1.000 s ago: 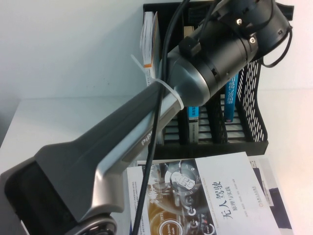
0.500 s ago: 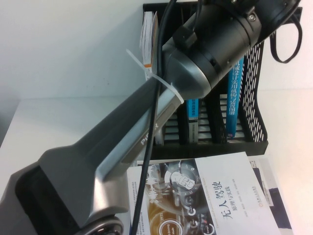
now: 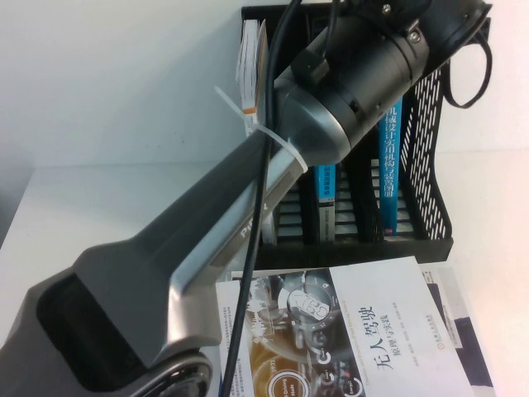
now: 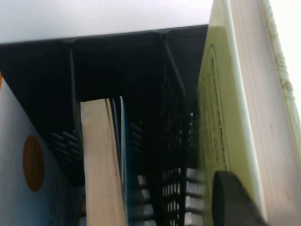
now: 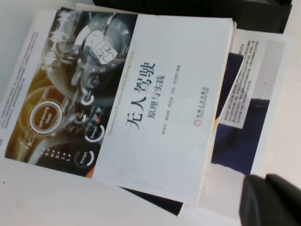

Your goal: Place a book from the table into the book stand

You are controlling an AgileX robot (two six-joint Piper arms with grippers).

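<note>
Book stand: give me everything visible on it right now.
The book stand is a black plastic rack with perforated mesh sides, a slatted base and upright slots, standing at the table's far edge against the wall. Its left slot holds white books, the middle a blue-spined one. The book stands upright in the right slot, the left hand by its cover; the left arm hides much of the rack. The right hand hovers on the near side of the lying books.
</note>
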